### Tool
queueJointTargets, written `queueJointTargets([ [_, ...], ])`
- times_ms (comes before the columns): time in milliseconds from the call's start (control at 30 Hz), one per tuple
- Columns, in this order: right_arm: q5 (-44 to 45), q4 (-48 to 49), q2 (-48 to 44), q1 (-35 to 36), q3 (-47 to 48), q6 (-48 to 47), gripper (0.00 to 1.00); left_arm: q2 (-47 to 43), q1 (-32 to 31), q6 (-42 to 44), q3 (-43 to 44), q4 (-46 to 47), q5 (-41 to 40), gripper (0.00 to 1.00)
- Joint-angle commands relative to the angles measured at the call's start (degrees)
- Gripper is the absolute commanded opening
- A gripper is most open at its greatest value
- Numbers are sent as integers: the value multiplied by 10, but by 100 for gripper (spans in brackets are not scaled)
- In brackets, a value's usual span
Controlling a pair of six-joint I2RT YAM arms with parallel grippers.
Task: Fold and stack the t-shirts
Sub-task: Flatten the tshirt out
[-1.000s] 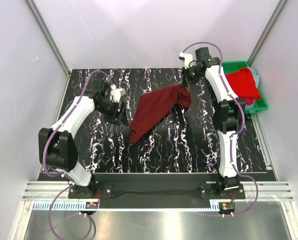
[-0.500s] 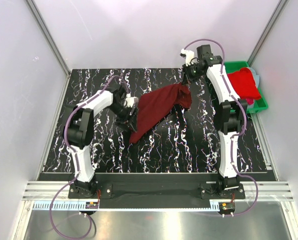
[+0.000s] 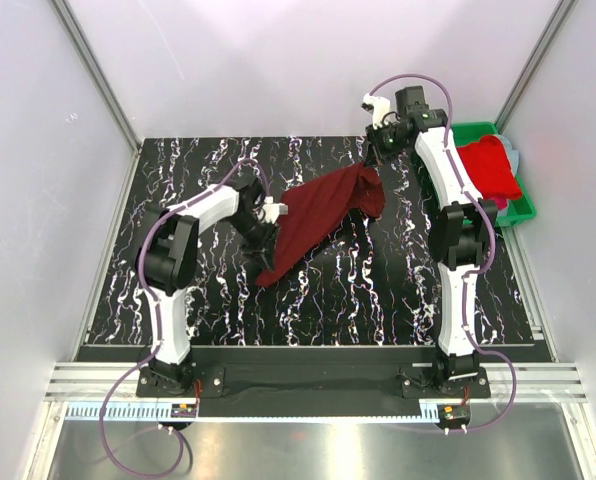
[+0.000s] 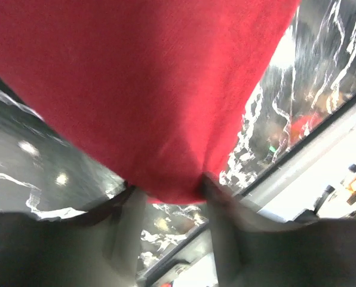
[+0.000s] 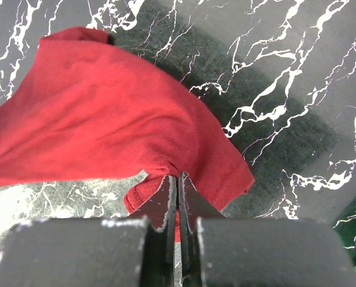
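The maroon t-shirt point(image 3: 313, 215) stretches diagonally across the table point(image 3: 398, 300) — bunched narrow at its far right end, widening toward a drooping near-left corner. The bright red t-shirt point(image 3: 486, 165) lies crumpled in the green bin point(image 3: 523, 212)

The top view looks down from above and behind the near edge over the whole black, white-veined desk point(image 3: 378, 300). Both wrist views sit close to the dark maroon cloth t-shirt point(image 3: 313, 215), the left at its near left edge, the right above its far right end; all three share it.
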Motion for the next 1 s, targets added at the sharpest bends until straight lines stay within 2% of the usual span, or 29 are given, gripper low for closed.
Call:
queueJointTargets([
  [0, -5, 17, -27, -4, 34, 6, 0, -62, 0, 1, -31, 1, 7, 20],
  [33, -5, 18, -26, -4, 36, 8, 0, -65, 0, 2, -31, 1, 5, 8],
  [67, -5, 19, -24, -4, 40, 10, 0, -65, 0, 8, -25, -7, -2, 0],
  [233, 14, 27, -42, -4, 52, 18, 0, -88, 12, 23, 61, -25, -71, 0],
  [367, 5, 37, -120, -4, 39, 27, 0, -146, 31, 64, 168, -24, -189, 0],
  [467, -18, 38, -172, -4, 34, 38, 0, -170, 36, 99, 255, -26, -240, 0],
  [633, -41, 38, -241, -4, 11, 68, 0, -175, 36, 124, 389, -63, -277, 0],
  [733, -42, 43, -303, -4, -31, 72, 0, -195, 34, 127, 404, -67, -291, 0],
  [967, -61, 24, -470, -4, -154, 87, 0, -321, 17, 153, 334, -27, -329, 1],
])
